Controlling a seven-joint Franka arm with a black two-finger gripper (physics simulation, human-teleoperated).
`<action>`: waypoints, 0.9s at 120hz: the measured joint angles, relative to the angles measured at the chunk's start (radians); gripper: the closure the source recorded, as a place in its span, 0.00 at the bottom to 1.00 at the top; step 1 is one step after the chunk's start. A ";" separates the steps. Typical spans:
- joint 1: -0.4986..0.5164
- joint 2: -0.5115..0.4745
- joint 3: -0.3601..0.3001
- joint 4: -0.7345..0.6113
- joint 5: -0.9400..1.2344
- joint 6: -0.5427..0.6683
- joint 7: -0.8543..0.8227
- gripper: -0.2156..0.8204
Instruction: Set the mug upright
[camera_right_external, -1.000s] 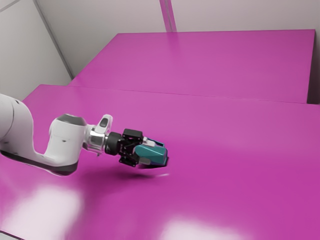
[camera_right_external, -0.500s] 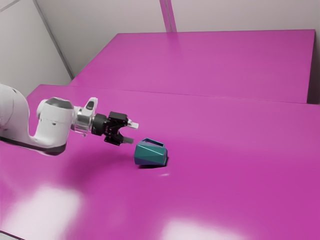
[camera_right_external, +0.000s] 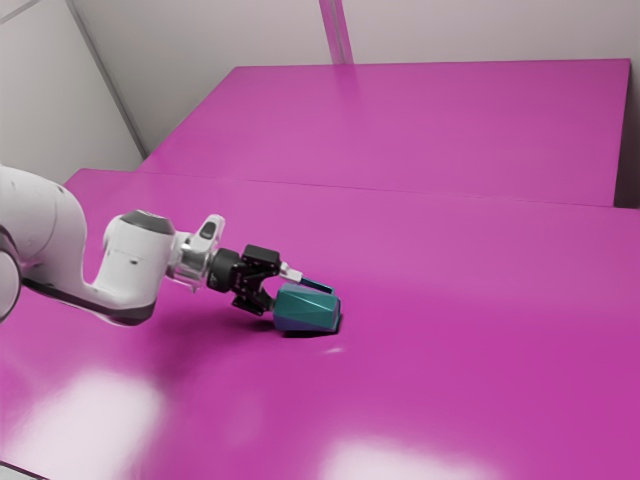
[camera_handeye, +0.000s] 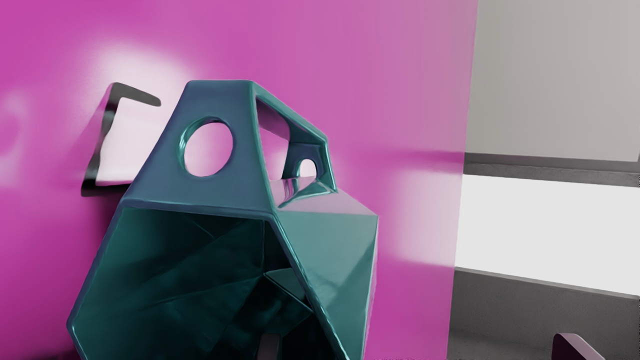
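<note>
Glossy magenta table (camera_right_external: 480, 330), pale grey walls (camera_right_external: 200, 40)

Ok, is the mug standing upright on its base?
No, the mug lies on its side, its open mouth facing the gripper.

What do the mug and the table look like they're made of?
The mug looks like glossy ceramic or hard plastic: bright lines run along its edges. The table seems plastic or lacquered, with a shiny finish: white glare patches show on it.
</note>
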 joint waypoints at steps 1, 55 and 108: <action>-0.002 0.000 0.000 0.000 -0.001 0.000 0.000 0.22; -0.027 -0.001 -0.001 0.002 -0.034 0.002 -0.024 0.88; -0.060 -0.124 -0.012 0.143 0.226 0.063 -0.102 0.96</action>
